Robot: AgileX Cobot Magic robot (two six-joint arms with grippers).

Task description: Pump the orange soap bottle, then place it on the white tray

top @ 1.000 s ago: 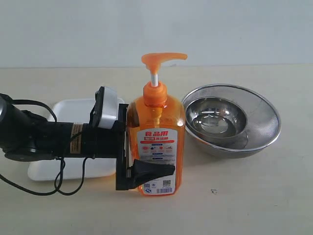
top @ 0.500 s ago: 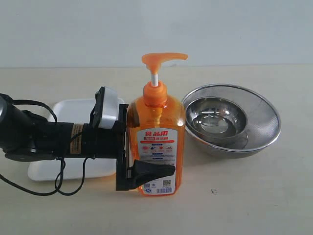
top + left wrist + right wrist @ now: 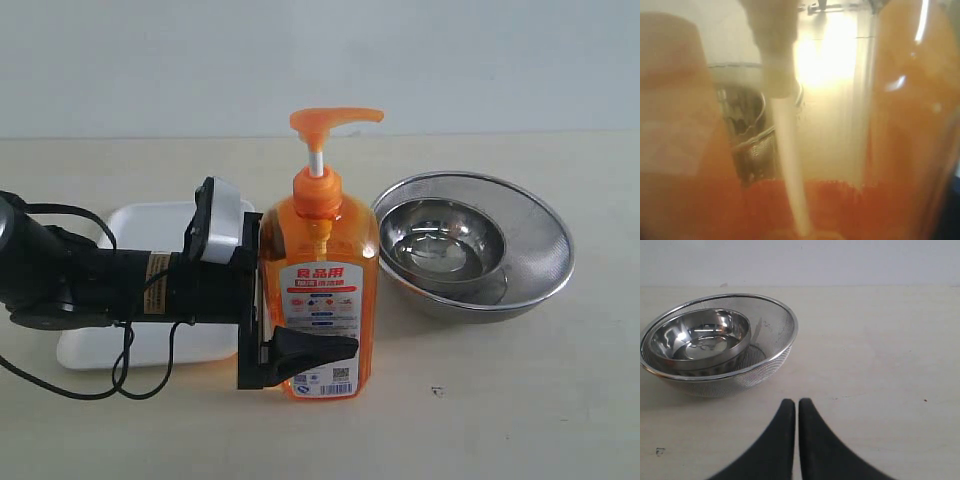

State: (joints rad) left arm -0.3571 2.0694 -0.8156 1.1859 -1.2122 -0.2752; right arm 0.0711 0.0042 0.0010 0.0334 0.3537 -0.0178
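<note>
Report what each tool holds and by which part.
Left tool straddles the orange soap bottle at its lower body; a firm grip cannot be told. Right tool, shut, holds nothing.

The exterior camera looked slightly down across the table (image 3: 520, 420), the mesh bowl (image 3: 548, 250) at middling range. The left wrist camera sat against the orange soap bottle (image 3: 910, 125) — facing the bowl through it; the right wrist camera saw that bowl low and close.
</note>
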